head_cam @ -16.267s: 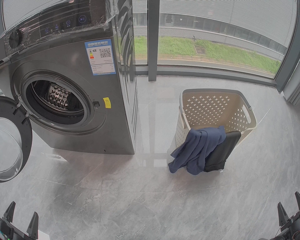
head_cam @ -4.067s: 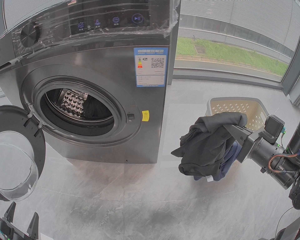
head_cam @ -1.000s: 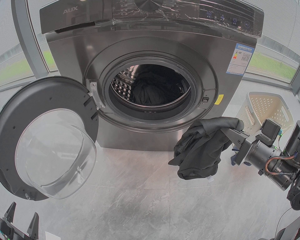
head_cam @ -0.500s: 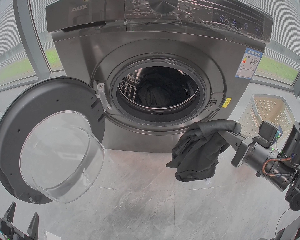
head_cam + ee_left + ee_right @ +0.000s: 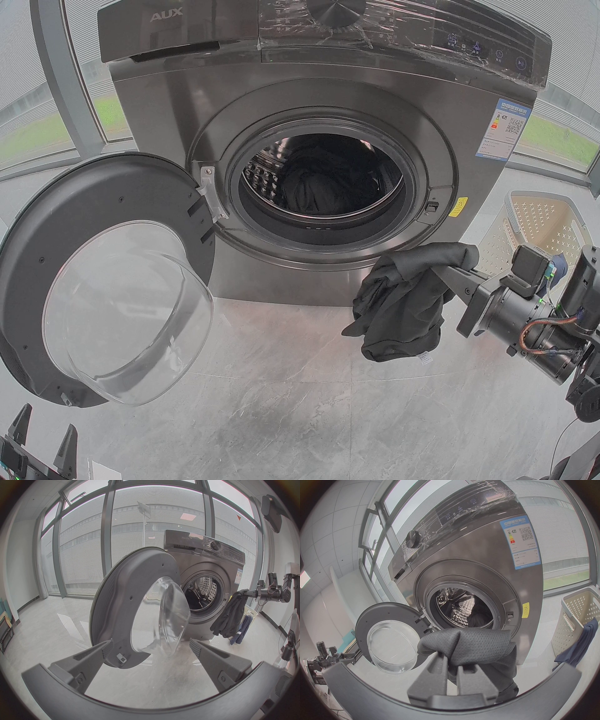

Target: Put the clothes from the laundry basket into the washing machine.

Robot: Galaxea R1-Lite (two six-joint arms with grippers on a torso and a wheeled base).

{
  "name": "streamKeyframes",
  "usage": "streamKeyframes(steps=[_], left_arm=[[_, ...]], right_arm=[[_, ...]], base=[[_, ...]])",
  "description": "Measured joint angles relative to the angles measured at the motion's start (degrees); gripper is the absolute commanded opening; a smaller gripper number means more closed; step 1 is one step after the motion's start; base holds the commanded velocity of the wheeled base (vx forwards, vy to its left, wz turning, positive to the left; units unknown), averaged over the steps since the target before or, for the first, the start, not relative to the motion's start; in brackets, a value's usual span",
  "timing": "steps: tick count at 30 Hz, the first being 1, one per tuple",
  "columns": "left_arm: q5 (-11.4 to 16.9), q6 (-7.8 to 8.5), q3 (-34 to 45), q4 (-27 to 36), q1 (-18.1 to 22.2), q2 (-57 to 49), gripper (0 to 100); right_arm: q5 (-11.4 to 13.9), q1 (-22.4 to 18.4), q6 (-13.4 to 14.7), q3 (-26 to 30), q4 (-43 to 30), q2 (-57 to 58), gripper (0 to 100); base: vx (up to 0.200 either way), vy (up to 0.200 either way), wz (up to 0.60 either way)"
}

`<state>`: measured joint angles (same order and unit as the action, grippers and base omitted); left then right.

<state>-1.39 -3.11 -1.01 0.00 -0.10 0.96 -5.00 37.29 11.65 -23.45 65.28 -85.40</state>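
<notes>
The right gripper [image 5: 445,272] hangs in the air in front of the washing machine [image 5: 162,106], below and to the right of its round opening [image 5: 325,175]. Its fingers [image 5: 437,670] are clenched on a fold of a dark grey garment [image 5: 400,300]. The cloth drapes over the fingertips, and the rest hangs down in loose folds clear of the floor [image 5: 281,406]. A small white label shows at its lower hem. The garment is outside the machine, near the lower right of the door ring but not touching it.

The machine's door [image 5: 94,206] is swung wide to the left on its hinge, with the clear bowl of its window facing outward. Inside the drum lies a heap of dark clothing [image 5: 325,187].

The laundry basket [image 5: 537,219], cream with star-shaped holes, stands on the floor to the right of the machine, behind the right arm. A blue garment [image 5: 581,645] hangs over its front rim and down its outer wall.

The left gripper [image 5: 45,431] sits low at the near left, well apart from the machine and the clothes. Its fingers [image 5: 90,658] are spread apart and grasp nothing.
</notes>
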Motion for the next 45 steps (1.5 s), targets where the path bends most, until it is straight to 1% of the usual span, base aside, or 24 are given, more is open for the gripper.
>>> streamKeyframes(steps=[3, 5, 6, 10, 12, 17, 24, 27, 30, 32, 34, 35, 37, 39, 41, 45], left_arm=[[-0.02, 0.46, 0.00, -0.07, 0.00, 0.00, 100], [0.05, 1.45, 0.00, -0.11, 0.05, 0.02, 100], [0.06, 1.94, 0.00, -0.11, 0.05, 0.00, 100], [0.17, 2.90, 0.00, -0.11, 0.10, 0.00, 100], [0.39, 3.11, 0.00, -0.10, 0.10, 0.00, 100], [1.37, 2.93, 0.00, -0.11, 0.05, 0.02, 100], [2.10, 3.82, 0.00, -0.35, 0.12, 0.02, 100], [2.29, 3.66, 0.00, -0.51, 0.15, 0.02, 100], [2.29, 2.24, -0.20, -2.76, 0.21, 0.05, 100], [2.94, 1.37, -1.74, -5.19, 0.32, 0.11, 100], [5.22, 0.76, -4.24, -7.36, 0.45, 0.79, 100], [7.18, 0.51, -5.52, -7.90, 0.50, 1.34, 100], [12.06, 0.18, -7.53, -8.37, 0.54, 2.73, 100], [16.43, 0.16, -8.52, -8.47, 0.65, 5.10, 100], [18.96, 0.73, -8.33, -9.17, 0.65, 8.20, 100], [23.58, 2.68, -6.38, -12.37, 0.45, 16.15, 100]], right_arm=[[0.02, 0.57, -0.02, -0.20, 0.00, -0.71, 0], [-0.04, 1.44, 0.16, -0.83, 0.60, -1.27, 0], [-0.12, 2.12, 0.41, -1.32, 1.37, -1.67, 0], [-0.68, 4.50, 1.97, -3.41, 5.44, -3.85, 0], [-0.74, 5.12, 2.28, -4.46, 6.60, -5.23, 0], [-0.90, 5.62, 2.49, -6.47, 11.28, -9.18, 0], [-0.94, 6.25, 2.16, -10.95, 15.60, -14.69, 0], [-0.90, 6.84, 2.11, -12.79, 16.45, -16.14, 0], [-0.90, 7.11, 2.06, -13.69, 16.75, -17.38, 0], [-0.85, 7.17, 2.06, -14.08, 17.08, -18.16, 0], [-0.85, 7.17, 2.00, -14.56, 17.41, -18.82, 0], [-0.88, 7.17, 1.97, -14.93, 17.54, -19.21, 0], [-0.85, 7.24, 1.89, -15.82, 17.71, -19.87, 0], [-0.85, 7.33, 1.83, -17.12, 17.96, -20.50, 0], [-0.83, 7.47, 1.76, -18.14, 18.09, -20.94, 0], [-0.72, 7.85, 1.67, -20.00, 18.49, -21.74, 0]], base=[[0.000, 0.000, 0.00], [0.000, 0.000, 0.00], [0.000, 0.000, 0.00], [0.000, 0.000, 0.00], [0.000, 0.000, 0.00], [0.000, 0.000, 0.00], [0.000, 0.000, 0.00], [0.000, 0.000, 0.00], [0.000, 0.000, 0.00], [0.000, 0.000, 0.00], [0.000, 0.000, 0.00], [0.000, 0.000, 0.00], [0.000, 0.000, 0.00], [0.000, 0.000, 0.00], [0.000, 0.000, 0.00], [0.000, 0.000, 0.00]])
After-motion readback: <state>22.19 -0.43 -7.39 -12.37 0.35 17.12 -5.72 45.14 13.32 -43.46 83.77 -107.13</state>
